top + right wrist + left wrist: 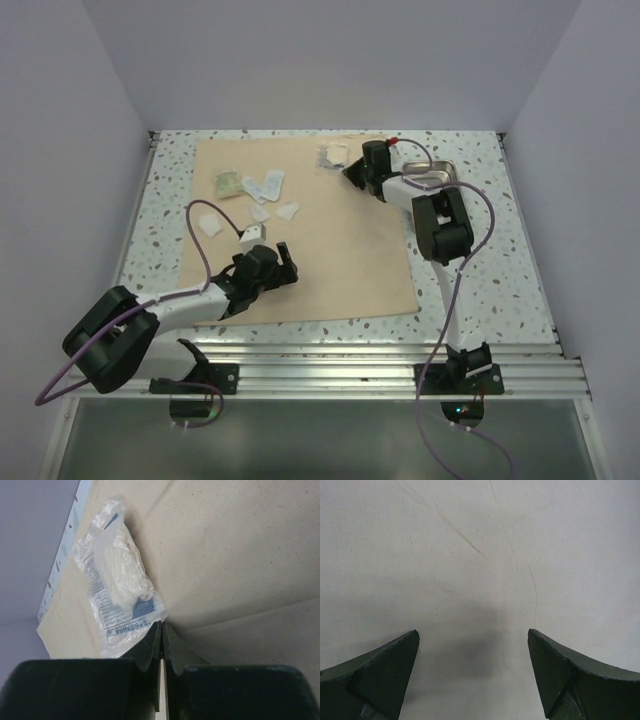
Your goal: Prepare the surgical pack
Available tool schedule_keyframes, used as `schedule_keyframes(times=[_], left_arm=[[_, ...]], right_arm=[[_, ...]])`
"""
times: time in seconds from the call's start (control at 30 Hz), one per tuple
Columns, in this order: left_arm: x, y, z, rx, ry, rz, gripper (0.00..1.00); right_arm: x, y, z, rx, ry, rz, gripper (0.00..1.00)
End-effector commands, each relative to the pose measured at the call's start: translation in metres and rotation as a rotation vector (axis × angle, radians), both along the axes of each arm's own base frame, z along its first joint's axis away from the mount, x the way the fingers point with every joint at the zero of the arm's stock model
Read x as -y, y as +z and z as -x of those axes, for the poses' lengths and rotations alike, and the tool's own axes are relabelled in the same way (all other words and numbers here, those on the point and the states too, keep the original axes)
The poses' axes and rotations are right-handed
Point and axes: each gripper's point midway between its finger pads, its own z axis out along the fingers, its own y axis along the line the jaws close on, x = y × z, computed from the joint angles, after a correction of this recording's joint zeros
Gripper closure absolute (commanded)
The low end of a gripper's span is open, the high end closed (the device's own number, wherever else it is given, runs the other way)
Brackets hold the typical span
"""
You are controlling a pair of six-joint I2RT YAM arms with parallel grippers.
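Gauze packet looks light, crinkly and slippery, best pinched at its flat edge, where my right tool sits closed tight, perhaps gripping it; my left tool gapes empty.

Speckled white terrazzo table. Tan wrap sheet lies flat on it and covers most of the middle. Bare table shows on every side of the sheet. Small steel tray sits just beside the sheet's far-right corner; overlap unclear.
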Motion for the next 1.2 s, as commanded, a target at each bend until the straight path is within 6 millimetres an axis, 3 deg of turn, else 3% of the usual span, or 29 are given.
schedule_keyframes(times=[0.0,0.13,0.17,0.2,0.23,0.27,0.3,0.33,0.37,0.4,0.47,0.53,0.57,0.6,0.63,0.7,0.73,0.77,0.83,0.93,1.13,1.17], left_arm=[[-0.037,-0.046,0.045,-0.193,0.015,-0.152,0.05],[-0.027,-0.025,0.029,-0.128,-0.016,-0.145,0.04],[-0.027,-0.02,0.026,-0.123,-0.021,-0.156,0.03],[-0.02,-0.003,0.012,-0.09,-0.038,-0.159,0.02],[-0.023,0.004,0.003,-0.087,-0.022,-0.169,0.02],[-0.027,0.006,0.0,-0.1,-0.038,-0.207,0.02],[-0.021,0.025,-0.016,-0.062,-0.031,-0.198,0.02],[-0.025,0.033,-0.024,-0.048,-0.019,-0.207,0.02],[-0.028,0.041,-0.029,-0.033,-0.025,-0.226,0.01],[-0.025,0.057,-0.04,0.002,-0.021,-0.215,0.0],[-0.035,0.072,-0.053,0.026,-0.004,-0.211,0.0],[-0.052,0.081,-0.068,0.031,0.032,-0.177,0.0],[-0.063,0.08,-0.072,0.026,0.05,-0.176,0.0],[-0.085,0.078,-0.078,0.009,0.099,-0.152,0.0],[-0.097,0.078,-0.081,0.005,0.127,-0.135,0.0],[-0.127,0.074,-0.085,0.004,0.211,-0.085,0.0],[-0.135,0.082,-0.089,0.04,0.243,-0.067,0.0],[-0.142,0.077,-0.086,0.039,0.277,-0.053,0.0],[-0.16,0.082,-0.09,0.077,0.341,-0.032,0.0],[-0.174,0.073,-0.093,0.069,0.406,-0.045,0.0],[-0.2,0.061,-0.113,0.04,0.482,-0.07,0.0],[-0.2,0.05,-0.115,0.009,0.48,-0.077,0.0]], right_arm=[[-0.003,-0.006,-0.003,-0.007,-0.008,0.002,0.99],[0.001,0.027,0.001,0.054,-0.003,0.028,1.0],[0.007,0.055,0.0,0.097,-0.009,0.024,1.0],[0.013,0.056,0.005,0.097,-0.004,0.038,1.0],[0.016,0.07,0.008,0.114,0.005,0.028,1.0],[0.031,0.065,0.015,0.098,-0.003,0.031,1.0],[0.038,0.097,0.017,0.154,-0.004,0.016,1.0],[0.043,0.104,0.022,0.161,0.007,0.005,1.0],[0.062,0.097,0.029,0.141,-0.008,0.014,1.0],[0.072,0.125,0.035,0.186,-0.007,0.021,1.0],[0.098,0.125,0.048,0.173,-0.028,0.052,1.0],[0.125,0.144,0.06,0.187,-0.042,0.075,1.0],[0.135,0.13,0.071,0.152,-0.047,0.078,1.0],[0.146,0.131,0.076,0.153,-0.06,0.072,1.0],[0.166,0.144,0.081,0.178,-0.09,0.069,1.0],[0.184,0.136,0.095,0.155,-0.105,0.104,1.0],[0.198,0.144,0.099,0.162,-0.131,0.12,1.0],[0.2,0.14,0.105,0.148,-0.128,0.127,1.0],[0.228,0.138,0.109,0.135,-0.172,0.117,1.0],[0.241,0.121,0.117,0.099,-0.185,0.101,1.0],[0.254,0.117,0.107,0.079,-0.197,0.103,1.0],[0.254,0.113,0.107,0.065,-0.201,0.105,1.0]])
